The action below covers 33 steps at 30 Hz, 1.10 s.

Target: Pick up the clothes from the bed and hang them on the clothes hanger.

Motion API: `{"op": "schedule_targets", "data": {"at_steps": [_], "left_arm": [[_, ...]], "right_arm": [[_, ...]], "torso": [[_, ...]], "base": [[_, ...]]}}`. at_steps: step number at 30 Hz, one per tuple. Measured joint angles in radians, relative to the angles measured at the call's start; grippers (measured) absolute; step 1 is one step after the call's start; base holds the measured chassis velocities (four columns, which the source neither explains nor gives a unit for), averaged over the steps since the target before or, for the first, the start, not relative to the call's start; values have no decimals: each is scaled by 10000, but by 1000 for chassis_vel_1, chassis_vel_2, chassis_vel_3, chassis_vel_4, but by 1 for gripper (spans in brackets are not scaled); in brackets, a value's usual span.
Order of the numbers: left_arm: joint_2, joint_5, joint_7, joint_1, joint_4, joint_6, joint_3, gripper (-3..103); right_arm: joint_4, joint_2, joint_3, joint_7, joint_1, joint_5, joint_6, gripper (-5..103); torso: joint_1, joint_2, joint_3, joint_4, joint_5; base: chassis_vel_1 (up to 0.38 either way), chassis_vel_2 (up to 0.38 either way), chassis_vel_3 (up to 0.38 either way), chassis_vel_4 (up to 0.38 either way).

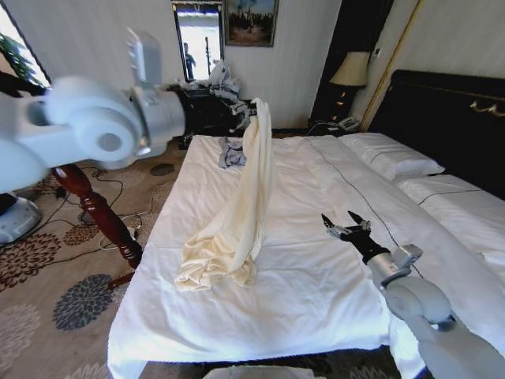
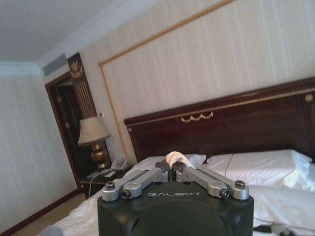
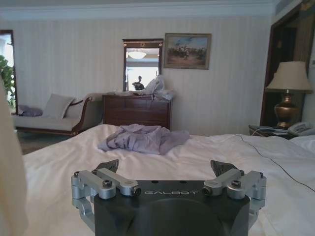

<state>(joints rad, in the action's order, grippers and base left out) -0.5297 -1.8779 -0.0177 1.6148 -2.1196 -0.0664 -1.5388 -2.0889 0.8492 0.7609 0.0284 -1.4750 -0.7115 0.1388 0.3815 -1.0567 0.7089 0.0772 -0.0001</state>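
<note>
- Over the bed's (image 1: 316, 292) far-left part in the head view, the left gripper (image 1: 251, 108) is clamped on the top of the cream-yellow garment (image 1: 237, 213) and holds it high; the cloth hangs in a long column, and its lower end lies bunched on the sheet toward the near-left corner. I judge the lift unfinished: the heap must come clear of the sheet before the garment is carried anywhere.
- Near the bed's right half, the right gripper (image 1: 346, 227) hovers high above the sheet, fingers spread and holding nothing, well apart from the cloth. A small grey-blue garment (image 1: 232, 152) lies near the far-left edge; it should be left alone.
- From the left wrist view, a small tuft of cream fabric (image 2: 176, 158) shows pinched between the closed jaws. That bite looks thin, so a slow, steady raise seems wise.
- From the right wrist view, the free gripper's (image 3: 167, 169) fingers stand wide apart above the white sheet, with the grey-blue garment (image 3: 143, 138) beyond.
</note>
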Motion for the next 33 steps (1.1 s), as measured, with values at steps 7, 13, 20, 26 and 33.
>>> {"op": "schedule_targets", "data": {"at_steps": [7, 13, 20, 26, 33], "left_arm": [[403, -588, 128, -700, -749, -20, 316, 2], [1146, -774, 197, -2118, -1485, -25, 1846, 2], [1743, -1276, 397, -3267, -2256, -121, 2506, 2], [1872, -1574, 540, -3438, -2520, -202, 2427, 2], [2029, -1709, 669, -3384, -2852, -267, 2430, 2]], "right_arm": [[130, -193, -833, 68, 384, 288, -5, 100], [-203, -483, -1651, 415, 473, 743, -53, 100], [75, -467, -2903, 315, 1431, 900, 38, 100], [448, -424, -3398, 203, 2213, 562, 112, 100], [-23, -488, -4112, 409, 2726, 247, 247, 100]], "torso": [[2, 1, 2, 8, 3], [2, 0, 2, 4, -8], [4, 0, 2, 8, 0], [4, 1, 3, 6, 1], [4, 1, 2, 4, -1]], "base": [[0, 0, 0, 0], [0, 0, 0, 0], [0, 0, 0, 0], [0, 0, 0, 0], [0, 0, 0, 0]]}}
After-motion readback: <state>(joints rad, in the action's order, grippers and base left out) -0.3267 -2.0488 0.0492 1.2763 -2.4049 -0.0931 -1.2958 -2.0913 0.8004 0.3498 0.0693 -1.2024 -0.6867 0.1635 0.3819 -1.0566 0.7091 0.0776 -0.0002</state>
